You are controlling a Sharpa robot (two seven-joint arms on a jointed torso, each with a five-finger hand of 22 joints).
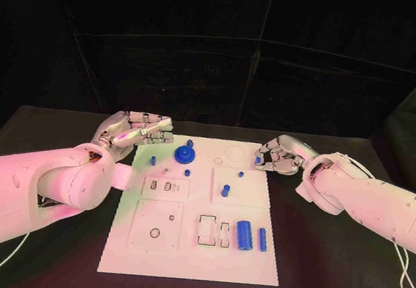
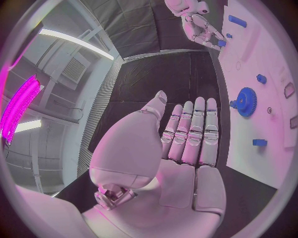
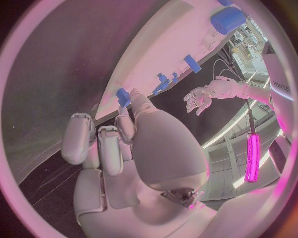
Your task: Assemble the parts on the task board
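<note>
The white task board [image 1: 176, 256] lies in the middle of the table. A blue gear [image 1: 183, 156] [image 2: 246, 101] stands near its far left corner, with small blue parts [image 1: 225, 188] scattered around it. A blue cylinder [image 1: 244, 235] [image 3: 227, 20] and a blue bar [image 1: 261, 239] lie at the board's right side. My left hand [image 1: 138, 131] [image 2: 186, 139] hovers off the far left corner, fingers straight and holding nothing. My right hand [image 1: 280, 157] [image 3: 118, 144] is at the far right edge and pinches a small blue part [image 3: 123, 96] [image 1: 260, 160] between thumb and a finger.
Rectangular recesses [image 1: 213, 231] and a square plate with holes [image 1: 157, 224] mark the board's near half. Black table [image 1: 326, 279] surrounds the board on all sides. A white cable [image 1: 405, 276] trails beside my right arm.
</note>
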